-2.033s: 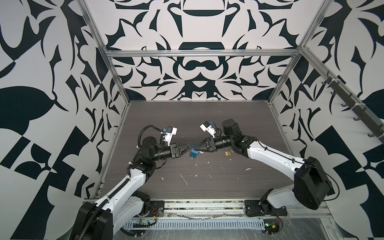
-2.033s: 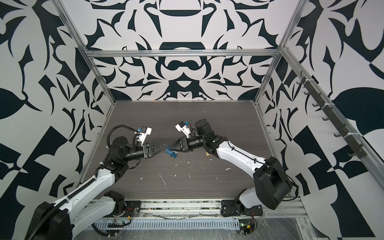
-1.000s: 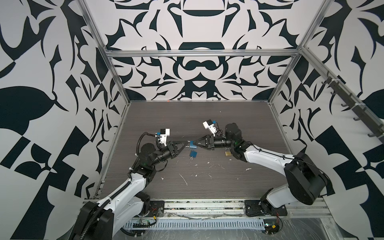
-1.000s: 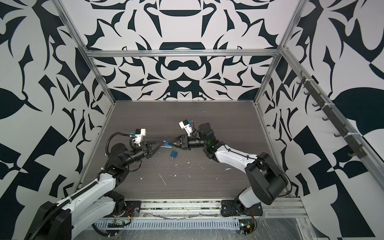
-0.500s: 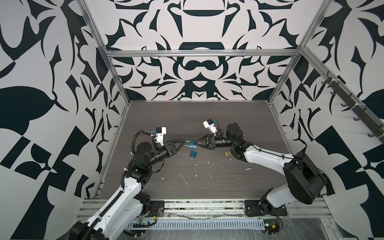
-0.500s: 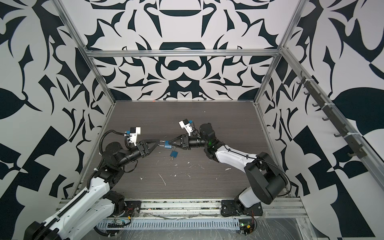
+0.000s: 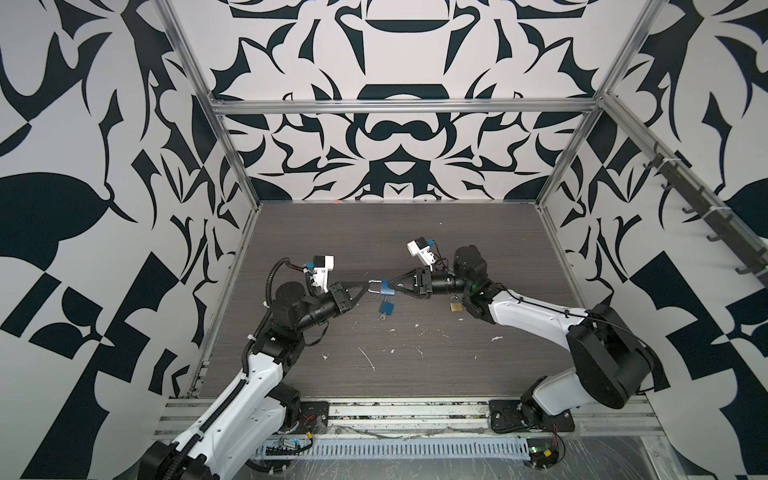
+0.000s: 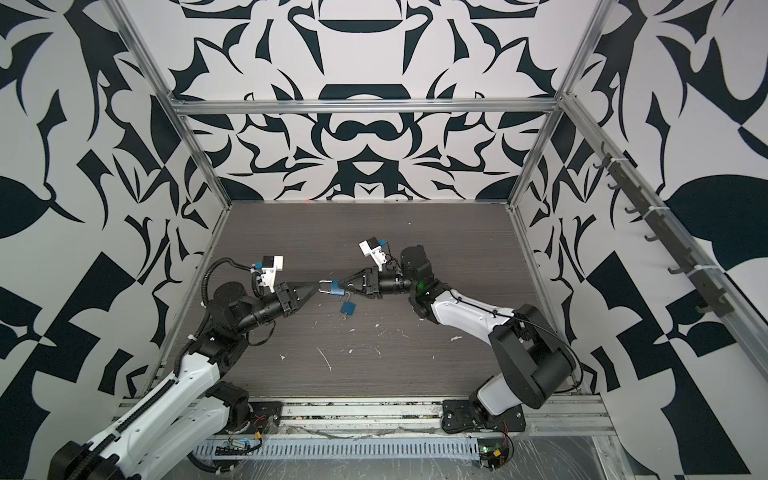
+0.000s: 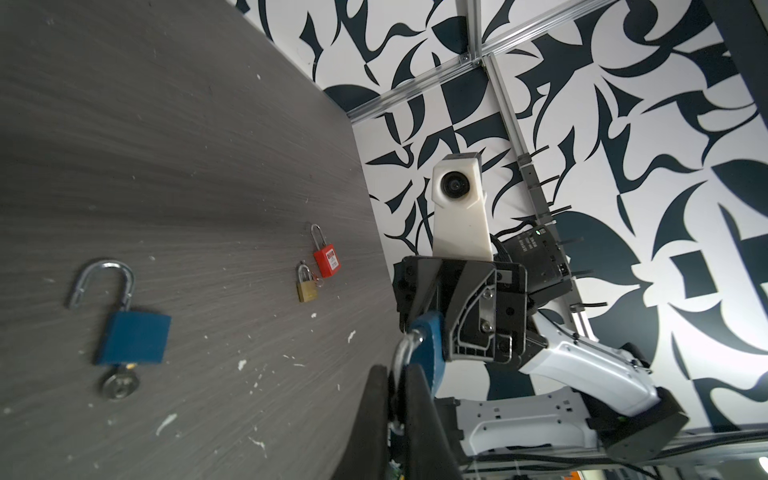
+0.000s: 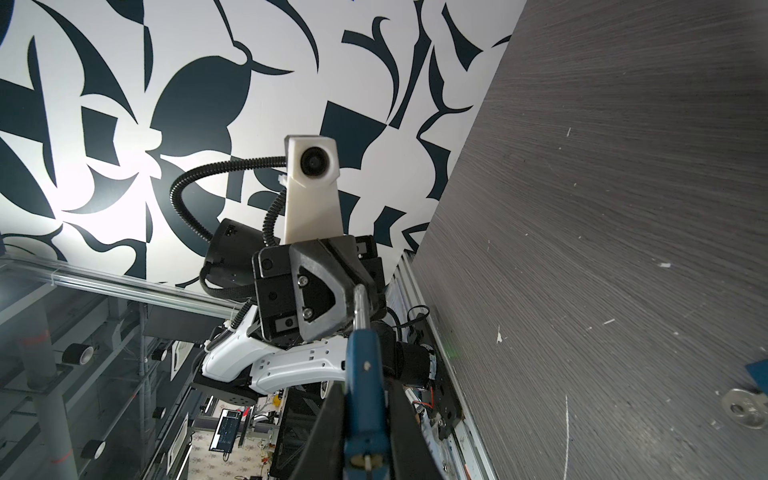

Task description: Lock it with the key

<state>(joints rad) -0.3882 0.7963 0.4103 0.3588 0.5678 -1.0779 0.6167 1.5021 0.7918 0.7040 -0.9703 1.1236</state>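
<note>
Up off the grey wood-grain desk (image 7: 415, 241), a blue metal padlock (image 7: 385, 287) hangs between the arms. The right claw (image 7: 394, 288) is clamped on its body, and the left claw (image 7: 367, 286) is pinched together on its silver shackle (image 9: 400, 357). A second blue padlock (image 9: 133, 336), shackle open, lies on the desk beneath with the silver key (image 9: 119, 384) in its keyhole. Elsewhere a red padlock (image 9: 326, 258) carries a white label too small to read.

White shells (image 7: 536, 316), black joints (image 7: 602, 365), ribbed cable (image 7: 271, 276), white camera mounts (image 7: 323, 266); left pincer (image 7: 368, 285) and right pincer (image 7: 395, 287) black.
</note>
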